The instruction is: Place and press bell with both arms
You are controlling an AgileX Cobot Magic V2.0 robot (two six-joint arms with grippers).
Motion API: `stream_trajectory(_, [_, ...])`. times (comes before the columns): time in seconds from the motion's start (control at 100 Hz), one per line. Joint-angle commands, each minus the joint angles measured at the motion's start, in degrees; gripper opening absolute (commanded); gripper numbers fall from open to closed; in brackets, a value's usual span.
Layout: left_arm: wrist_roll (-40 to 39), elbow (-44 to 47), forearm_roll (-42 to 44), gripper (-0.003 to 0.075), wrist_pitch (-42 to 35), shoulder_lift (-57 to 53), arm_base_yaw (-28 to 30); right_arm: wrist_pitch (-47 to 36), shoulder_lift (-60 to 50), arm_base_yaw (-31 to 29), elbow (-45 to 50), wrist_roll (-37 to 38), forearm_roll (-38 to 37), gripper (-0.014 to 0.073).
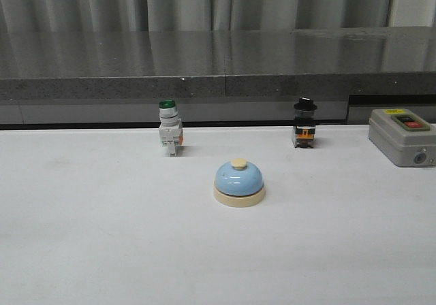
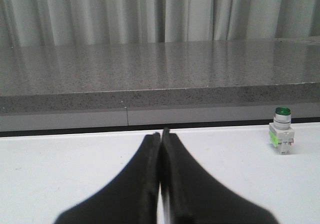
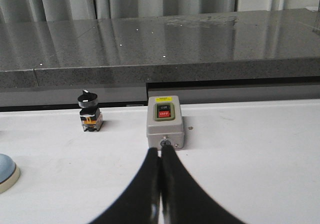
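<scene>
Bell (image 1: 238, 180) sat on the surface, unpressed; my left end effector (image 2: 161, 134) and right end effector (image 3: 160, 151) were both closed, empty, nowhere near it.

Bell (image 1: 239, 182): light-blue dome, cream base, cream button on top. Seated upright on white table, near centre, unheld. Only its edge is seen in right wrist view (image 3: 7, 170); button apparently unpressed.

Even, soft overhead light, faint shadows, pale sheen on the grey counter (image 1: 218, 53), slightly grainy, mild softness throughout
</scene>
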Motion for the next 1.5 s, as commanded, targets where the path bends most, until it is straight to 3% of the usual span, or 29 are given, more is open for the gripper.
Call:
stream_trajectory(0.0, [-0.58,2.37,0.07,-0.002,-4.9,-1.73,0.2,-4.71,-1.07,-0.27,-0.79,-0.26,-0.18,-0.006])
stream_trajectory(0.33, [-0.58,2.37,0.07,-0.002,-4.9,-1.73,0.2,-4.71,-1.07,-0.27,-0.79,-0.26,-0.18,-0.006])
stream_trajectory(0.49, [-0.58,2.37,0.07,-0.002,-4.9,-1.73,0.2,-12.55,-1.07,-0.27,-0.91,-0.26,-0.18,-0.006])
stream_trajectory(0.58, [-0.58,2.37,0.07,-0.002,-4.9,-1.73,0.2,-12.84,-0.84,-0.27,-2.7,-0.26,-0.18,-0.006])
stream_trajectory(0.67, [-0.58,2.37,0.07,-0.002,-4.9,-1.73,0.2,-7.75,0.84,-0.27,-6.81,-0.26,-0.18,-0.006])
stream_trajectory(0.8, [-0.58,2.37,0.07,-0.002,-4.9,-1.73,0.2,6.07,6.99,-0.22,-16.09,-0.32,-0.18,-0.006])
stream_trajectory(1.05, [-0.58,2.37,0.07,-0.002,-4.9,-1.73,0.2,28.94,26.56,-0.22,-35.53,-0.51,-0.18,-0.006])
stream_trajectory(1.23, [-0.58,2.37,0.07,-0.002,-4.9,-1.73,0.2,32.55,38.07,-0.22,-42.51,-0.51,-0.18,-0.006])
stream_trajectory(1.49, [-0.58,2.37,0.07,-0.002,-4.9,-1.73,0.2,31.35,46.28,-0.17,-43.06,-0.51,2.15,-0.006])
